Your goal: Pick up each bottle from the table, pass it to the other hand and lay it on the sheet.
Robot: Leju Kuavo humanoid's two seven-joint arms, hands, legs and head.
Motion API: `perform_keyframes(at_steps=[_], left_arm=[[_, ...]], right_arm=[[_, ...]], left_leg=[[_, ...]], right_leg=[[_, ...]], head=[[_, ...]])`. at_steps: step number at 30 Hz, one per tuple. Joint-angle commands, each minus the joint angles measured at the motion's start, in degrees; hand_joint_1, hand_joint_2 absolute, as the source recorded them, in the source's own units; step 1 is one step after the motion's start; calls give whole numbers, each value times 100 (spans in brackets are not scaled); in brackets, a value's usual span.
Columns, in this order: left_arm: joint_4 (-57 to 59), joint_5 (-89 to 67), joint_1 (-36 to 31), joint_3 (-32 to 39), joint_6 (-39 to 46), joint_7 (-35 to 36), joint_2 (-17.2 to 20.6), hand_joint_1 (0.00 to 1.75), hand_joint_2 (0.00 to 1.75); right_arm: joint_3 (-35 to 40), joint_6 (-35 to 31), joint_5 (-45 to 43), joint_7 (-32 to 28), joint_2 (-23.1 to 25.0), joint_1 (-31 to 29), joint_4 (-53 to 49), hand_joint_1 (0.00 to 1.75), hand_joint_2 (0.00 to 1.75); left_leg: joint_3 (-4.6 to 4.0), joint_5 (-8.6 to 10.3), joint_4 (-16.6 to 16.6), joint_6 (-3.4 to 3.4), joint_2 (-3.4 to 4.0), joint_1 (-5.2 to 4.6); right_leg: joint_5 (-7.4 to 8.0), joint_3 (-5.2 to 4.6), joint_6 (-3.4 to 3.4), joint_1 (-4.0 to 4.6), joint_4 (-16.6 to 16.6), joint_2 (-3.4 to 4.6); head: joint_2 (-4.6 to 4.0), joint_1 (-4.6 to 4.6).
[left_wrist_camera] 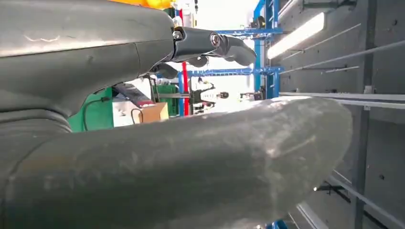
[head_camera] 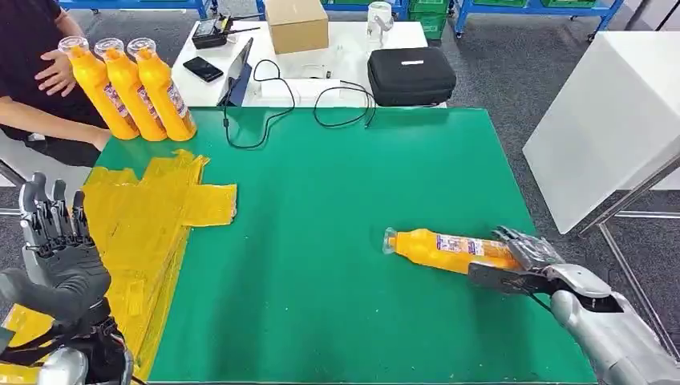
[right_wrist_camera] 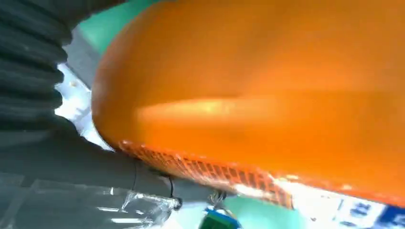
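- Presently, your right hand [head_camera: 525, 261] sits at about four o'clock on the green table [head_camera: 345, 241], with its fingers around the base end of an orange bottle [head_camera: 445, 249].
- That bottle lies on its side on the green surface, clear cap pointing to nine o'clock; the fingers sit above and below the base, and the labelled body extends out from the hand toward the table's centre.
- In your right wrist view the orange bottle body [right_wrist_camera: 267, 90] presses close against the hand's ribbed cover; you cannot tell from there how tightly, if at all, the fingers close.
- Your left hand [head_camera: 56, 257] is raised at about eight o'clock, fingers upright, slightly apart, holding nothing; the left wrist view shows a thick grey thumb [left_wrist_camera: 191, 162] and darker fingers [left_wrist_camera: 224, 43] with a gap between them.
- The yellow sheet [head_camera: 152, 224] lies crumpled along the table's nine o'clock edge, well apart from the lying bottle.
- Three more orange bottles [head_camera: 132, 88] stand upright, side by side, at about eleven o'clock, just beside a person [head_camera: 36, 72] in dark clothing.
- Beyond the green top, a white table [head_camera: 337, 60] at twelve o'clock carries a cardboard box [head_camera: 296, 24], a black case [head_camera: 411, 76], a phone [head_camera: 202, 69] and looping black cables [head_camera: 321, 100].
- Grey floor surrounds the tables; blue racks [head_camera: 529, 6] line the far side.
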Motion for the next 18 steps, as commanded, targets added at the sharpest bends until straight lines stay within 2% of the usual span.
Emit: perform_keyframes(at_steps=[1,2,4,18], left_arm=[[37,9,41,175,17,-37,-2,0,0],[41,15,54,187,2,-45,6,0,0],[46,20,54,184,-7,-49,4,0,0],[49,46,79,133,4,-65,-11,0,0]], right_arm=[[-107,372,-503,-604,-18,393,-962,0,175],[-134,538,-654,-386,-193,555,-1432,0,175],[-131,600,-712,-326,-287,635,-1591,0,175],[-120,583,-858,-317,-514,826,-1809,0,175]], left_leg=[[-3,1,-5,-12,-2,2],[-12,3,-2,-11,-8,2],[-17,0,1,-9,-11,-1],[-51,3,-2,-4,-28,-7]], right_leg=[[-2,2,-1,1,-6,-9],[-5,-2,0,1,-3,-14],[-8,-7,1,-1,1,-14],[-6,-34,4,-5,-1,-23]], head=[[0,4],[0,2],[0,4],[0,0]])
